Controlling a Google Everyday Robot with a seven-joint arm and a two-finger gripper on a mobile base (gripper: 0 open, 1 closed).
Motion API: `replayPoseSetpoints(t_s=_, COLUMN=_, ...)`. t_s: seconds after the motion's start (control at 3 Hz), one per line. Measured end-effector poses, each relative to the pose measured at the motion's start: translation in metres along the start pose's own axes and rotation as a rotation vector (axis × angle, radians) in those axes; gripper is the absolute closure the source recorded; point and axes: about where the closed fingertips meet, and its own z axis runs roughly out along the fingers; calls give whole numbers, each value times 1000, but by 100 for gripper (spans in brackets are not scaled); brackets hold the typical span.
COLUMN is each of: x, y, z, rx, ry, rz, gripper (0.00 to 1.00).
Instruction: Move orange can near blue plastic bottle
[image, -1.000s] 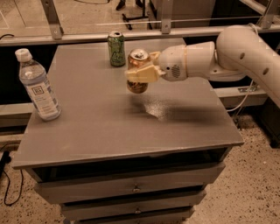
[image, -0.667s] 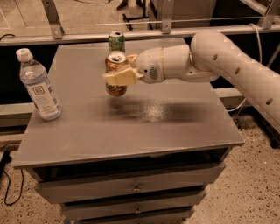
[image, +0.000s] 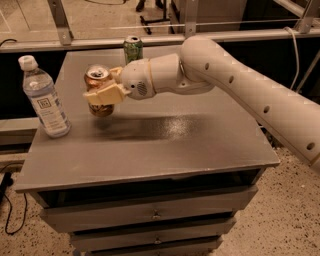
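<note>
It looked like a robotics lab or workshop: a grey drawer cabinet (image: 150, 150) stood on speckled floor (image: 282, 220), with metal railing (image: 240, 35) and a white cable (image: 295, 52) behind it. The gripper (image: 102, 94) hung over the cabinet's top, clasping the orange can (image: 96, 75).

The gripper (image: 101, 93) holding the orange can (image: 96, 75) has a bare gap of table (image: 200, 150) beside the blue plastic bottle (image: 46, 102), with the green can (image: 132, 49) behind.

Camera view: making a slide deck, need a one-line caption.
Gripper shut on the orange can, held over the table beside the blue plastic bottle, green can behind.
</note>
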Motion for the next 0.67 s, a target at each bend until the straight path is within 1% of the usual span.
replayPoseSetpoints(t_s=0.33, x=5, y=11, z=22, rx=-37, ry=28, rz=-20, gripper=100)
replayPoseSetpoints(t_s=0.67, x=13, y=17, z=35, rx=-54, ry=55, rz=-22, gripper=82)
